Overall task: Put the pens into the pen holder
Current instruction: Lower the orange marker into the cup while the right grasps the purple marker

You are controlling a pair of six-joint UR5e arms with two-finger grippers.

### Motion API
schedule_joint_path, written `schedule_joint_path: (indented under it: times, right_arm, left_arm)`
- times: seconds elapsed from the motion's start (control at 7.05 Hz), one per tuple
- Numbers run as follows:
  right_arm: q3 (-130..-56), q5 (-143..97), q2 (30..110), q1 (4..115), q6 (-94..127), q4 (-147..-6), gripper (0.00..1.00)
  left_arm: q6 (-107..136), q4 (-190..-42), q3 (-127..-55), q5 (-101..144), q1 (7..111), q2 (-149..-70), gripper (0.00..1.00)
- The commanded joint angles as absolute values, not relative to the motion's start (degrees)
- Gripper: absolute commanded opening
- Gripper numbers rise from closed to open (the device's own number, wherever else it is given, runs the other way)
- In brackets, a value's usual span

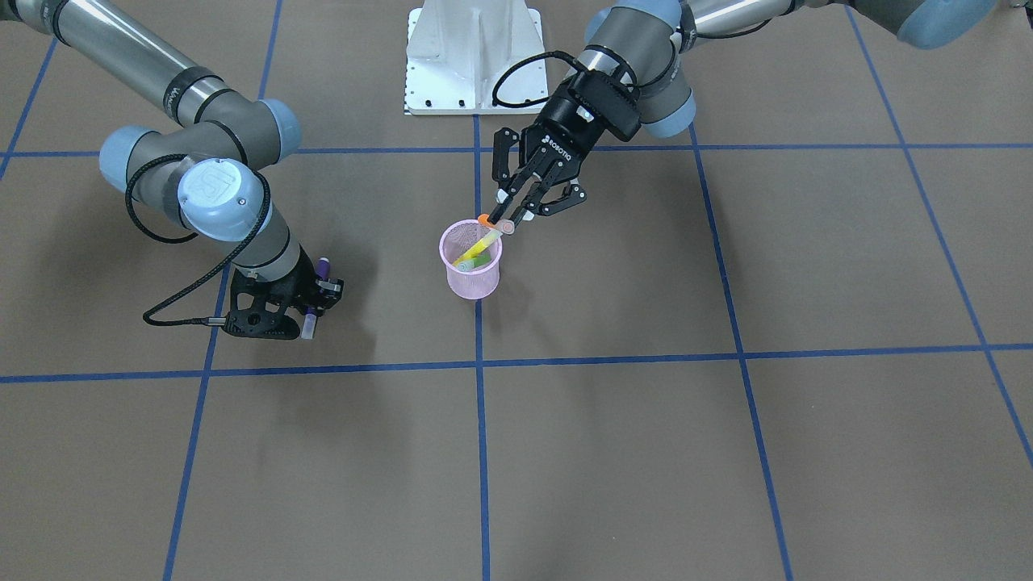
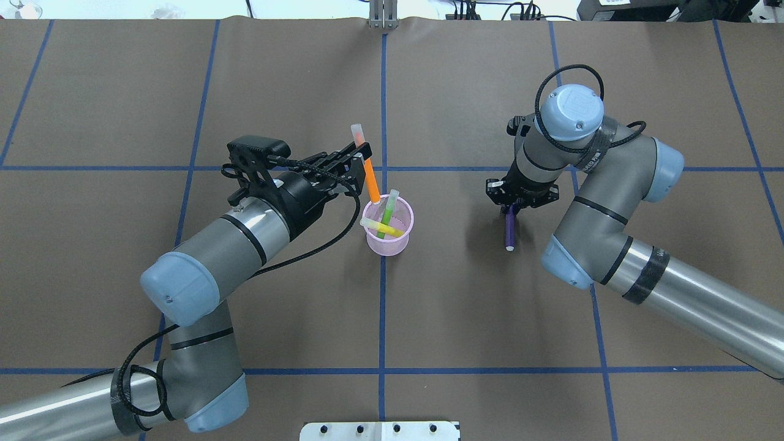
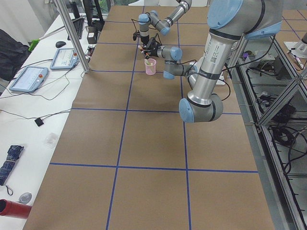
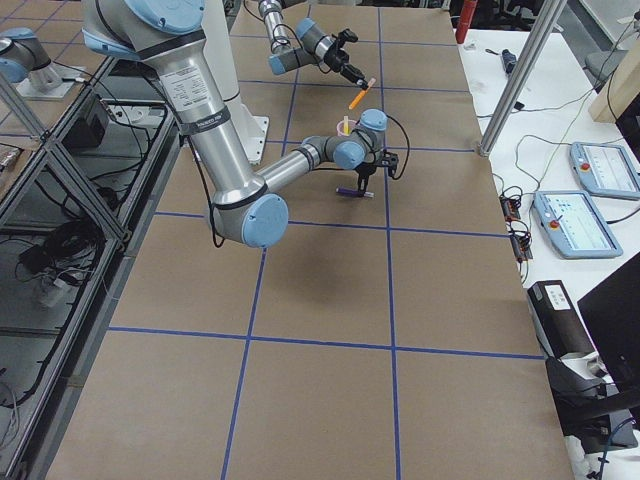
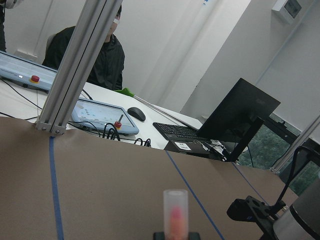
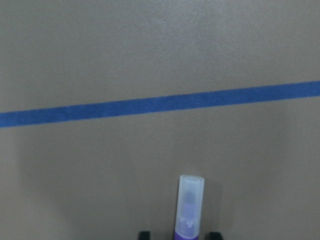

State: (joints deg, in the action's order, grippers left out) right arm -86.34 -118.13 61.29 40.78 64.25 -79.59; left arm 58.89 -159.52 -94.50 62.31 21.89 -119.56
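Observation:
The pink mesh pen holder (image 2: 388,243) stands near the table's middle, also in the front view (image 1: 472,281). A green pen (image 2: 387,214) and a yellow pen (image 2: 383,228) lean inside it. My left gripper (image 2: 362,154) is shut on an orange pen (image 2: 369,177), held tilted with its lower end over the holder's rim; its pale cap shows in the left wrist view (image 5: 175,207). A purple pen (image 2: 508,229) lies on the table to the holder's right. My right gripper (image 2: 511,207) is down at it, jaws on either side with a small gap; the cap shows in the right wrist view (image 6: 190,205).
The white robot base (image 1: 474,56) stands at the table's near edge. Blue tape lines (image 2: 383,318) cross the brown table. Beyond the far edge are a metal post (image 5: 75,65), tablets, a monitor, a keyboard and a seated person (image 5: 107,55).

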Motion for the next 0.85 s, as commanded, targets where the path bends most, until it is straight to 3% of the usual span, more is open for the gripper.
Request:
schedule_joint_path:
  times: [0.0, 0.71]
  right_arm:
    - [-86.7, -118.1, 61.6, 41.0, 64.2, -79.6, 0.00]
    - [-92.5, -120.9, 61.1, 46.2, 63.5, -78.8, 0.00]
  left_arm:
    - [58.9, -159.5, -94.5, 62.3, 21.9, -119.5, 0.00]
    - [58.6, -159.7, -87.9, 61.8, 21.8, -124.5, 0.00]
